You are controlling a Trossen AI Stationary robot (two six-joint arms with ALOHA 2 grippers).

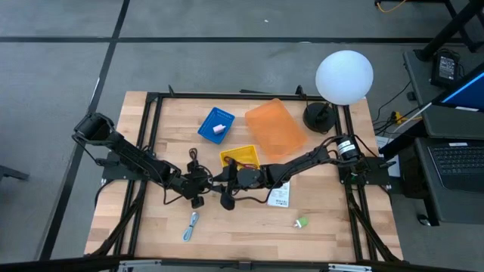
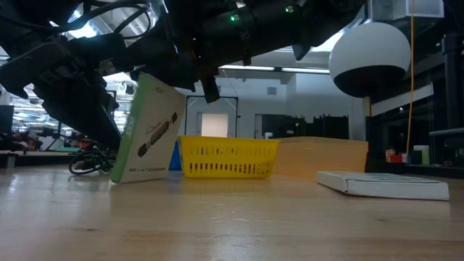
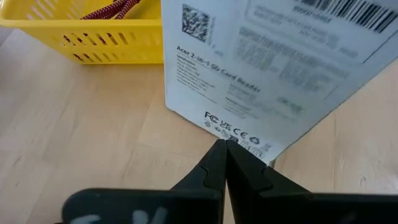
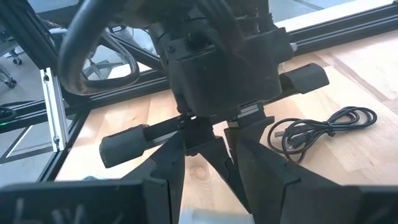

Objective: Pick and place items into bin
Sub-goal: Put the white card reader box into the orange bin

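A white labelled packet (image 2: 145, 130) stands tilted on the table, just in front of the yellow basket (image 2: 228, 157). My right gripper (image 4: 199, 186) reaches in from the table's right and is part open at the packet. My left gripper (image 3: 225, 146) comes in from the left, shut, with its tips at the packet's printed face (image 3: 261, 68). A dark-red cord (image 3: 115, 9) lies in the yellow basket (image 1: 240, 157). In the high view the two grippers, left (image 1: 203, 184) and right (image 1: 222, 184), meet at mid-table. My right gripper holds its two fingers apart at the packet's top edge; a white strip of the packet (image 4: 200, 216) shows between them. The fingers come nearly level from the table's right. The packet leans with its lower edge (image 2: 123, 180) on the table. My left gripper's shut tips are at the packet's lower edge (image 3: 239, 138); I cannot tell whether they touch it.
A second white packet (image 1: 278, 196) lies flat to the right. A green piece (image 1: 302, 222) and a blue-silver piece (image 1: 190, 225) lie near the front edge. A black cord (image 4: 323, 127) lies behind the left gripper. A blue bin (image 1: 216, 125) holding a pink block, an orange bin (image 1: 276, 128) and a globe lamp (image 1: 344, 75) stand at the back.
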